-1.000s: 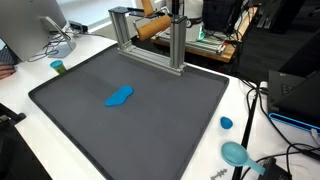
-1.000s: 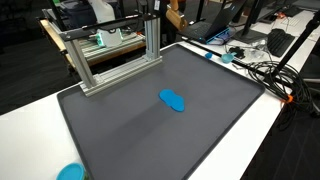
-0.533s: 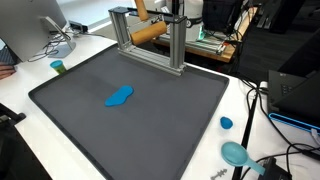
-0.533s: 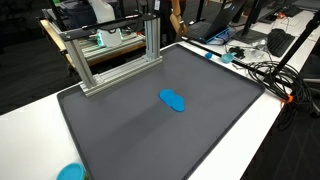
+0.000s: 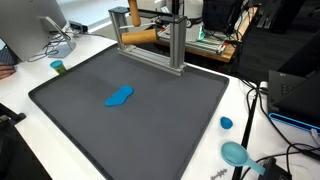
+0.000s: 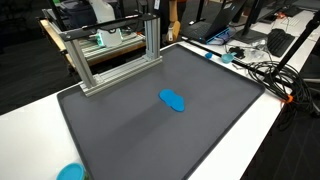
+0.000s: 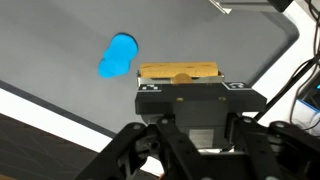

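Currently, the pincer is clamped on a hand roller with a barrel of light tan wood. The roller's barrel hangs crosswise below the fingers and extends past them on one side. In an exterior view the roller is held horizontal, clear of the surface, and appears within the opening of a silver aluminium-profile frame.

Below the pincer lies a dark grey rectangular mat on a white table. A flat bright blue piece rests on the mat, apart from the pincer and ahead of it to one side in the wrist view. It lies near the mat's centre in both exterior views. Well away from the pincer, a small blue cap and a teal bowl-shaped item rest on the table. Cables trail off the table edge, and desks with equipment fill the room behind.

The roller has a round barrel, a smooth finish and a wooden handle whose end shows as a darker round spot.
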Tool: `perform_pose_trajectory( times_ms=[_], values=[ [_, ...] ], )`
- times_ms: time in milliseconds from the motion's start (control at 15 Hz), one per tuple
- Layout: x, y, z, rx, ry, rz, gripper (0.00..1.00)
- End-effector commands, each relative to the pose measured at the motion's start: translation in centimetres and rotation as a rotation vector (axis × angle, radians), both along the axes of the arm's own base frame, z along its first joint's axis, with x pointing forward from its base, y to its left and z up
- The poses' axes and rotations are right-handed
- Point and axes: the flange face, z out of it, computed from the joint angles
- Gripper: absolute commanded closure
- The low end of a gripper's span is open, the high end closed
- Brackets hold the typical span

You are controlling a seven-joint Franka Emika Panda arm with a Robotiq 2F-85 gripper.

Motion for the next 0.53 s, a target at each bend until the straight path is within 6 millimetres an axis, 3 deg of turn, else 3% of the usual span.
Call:
perform_pose_trajectory(
  times_ms=[0,67,133,400,467],
  values=[
    [-1.5,-0.7,-0.4,-0.074,0.023,-0.186,0.78],
    [-1.8,-1.0,-0.7,-0.091,0.037,-0.238,0.78],
    [-0.4,-0.6,-1.1,-0.055,0.038,-0.153,0.53],
    [-0.8,-0.9,-1.6,-0.074,0.052,-0.218,0.53],
    [-0.5,-1.2,-1.9,-0.077,0.053,-0.262,0.78]
  ],
)
